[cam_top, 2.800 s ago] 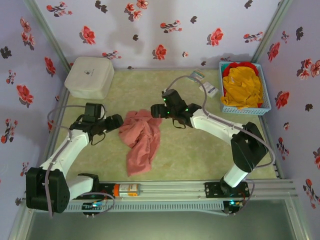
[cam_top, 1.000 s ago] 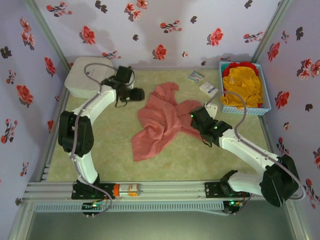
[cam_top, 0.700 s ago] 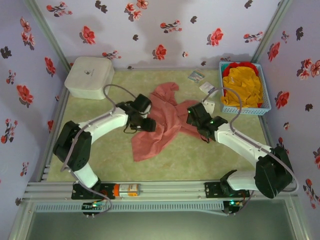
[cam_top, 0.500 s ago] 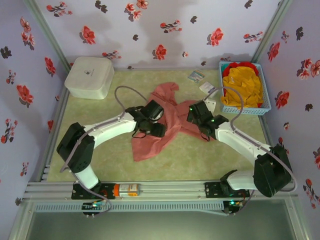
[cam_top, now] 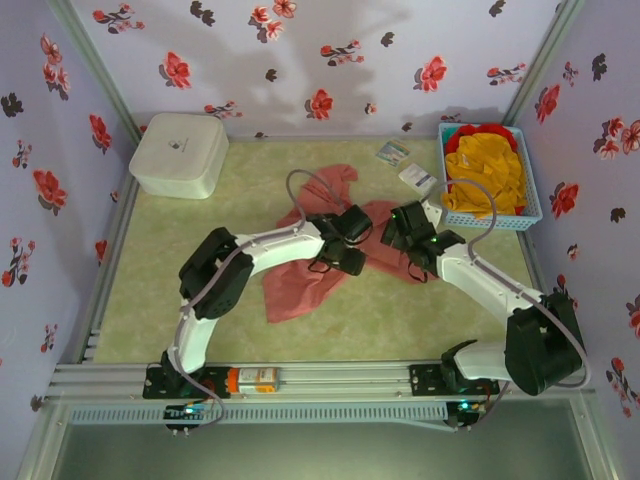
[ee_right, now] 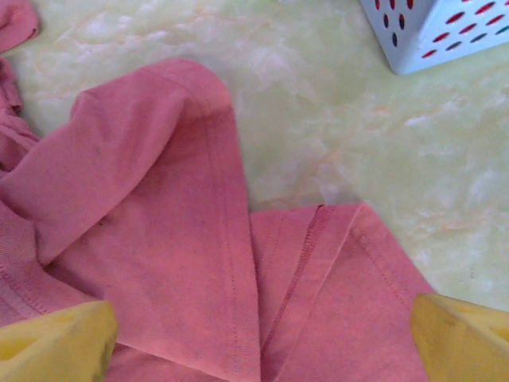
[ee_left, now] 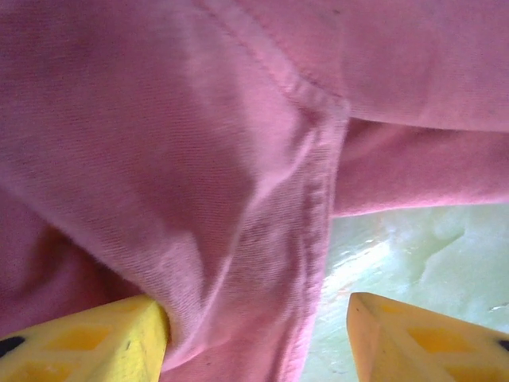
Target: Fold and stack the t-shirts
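The salmon-pink t-shirt (cam_top: 300, 285) lies crumpled and partly spread on the table's middle. My left gripper (cam_top: 345, 262) reaches across onto its right half. In the left wrist view a seamed fold of the shirt (ee_left: 199, 159) stands between the yellow fingers (ee_left: 87, 342), touching the left one, with a gap to the right one; the jaws are open. My right gripper (cam_top: 398, 222) hovers open over the shirt's right edge. Its wrist view shows a folded sleeve and hem (ee_right: 159, 239) between wide-apart fingertips (ee_right: 56, 346). A mustard-yellow shirt (cam_top: 485, 175) and a red one (cam_top: 495, 132) fill the basket.
A blue perforated basket (cam_top: 530, 215) stands at the back right, its corner (ee_right: 445, 32) near my right gripper. A white rounded-square box (cam_top: 178, 153) sits at the back left. Two small cards (cam_top: 393, 152) (cam_top: 417, 178) lie by the basket. Flowered walls enclose the table.
The left arm swung from beside the white box across to the shirt's right half. The right gripper opened wider and moved to the right. The shirt's right part was spread out to the right.
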